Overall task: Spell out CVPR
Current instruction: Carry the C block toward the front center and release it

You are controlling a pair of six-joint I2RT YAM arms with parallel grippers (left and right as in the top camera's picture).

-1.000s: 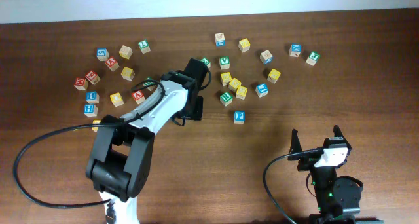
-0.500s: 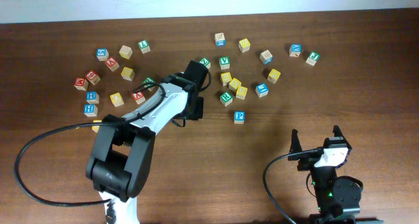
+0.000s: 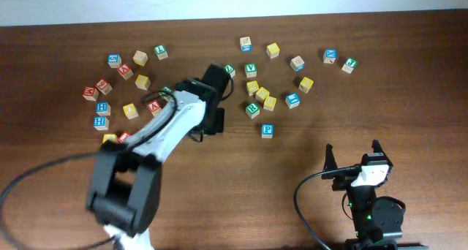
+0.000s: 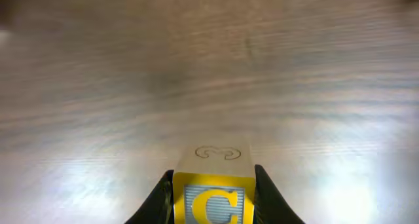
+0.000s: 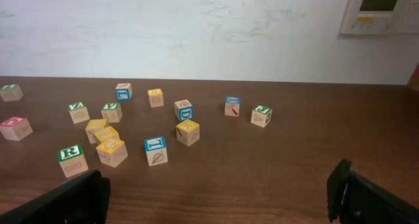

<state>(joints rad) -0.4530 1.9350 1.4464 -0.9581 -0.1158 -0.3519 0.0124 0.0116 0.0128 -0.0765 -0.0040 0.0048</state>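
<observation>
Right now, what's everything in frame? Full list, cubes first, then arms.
C cube: 1, yellow face, in the left gripper
V cube: 1, green letter, upper part of right cluster
R cube: 1, green letter, lower edge of right cluster
P cube: 1, blue letter, alone just below the R cube
other cubes: many, red/blue/green/yellow, two clusters; arm hides some, count unclear
table: 1, dark brown wood
wall panel: 1, off-white, on the wall behind
cables: 2, black, looping by arm bases
left gripper: shut on C cube, mid-table
right gripper: open, empty, front right
</observation>
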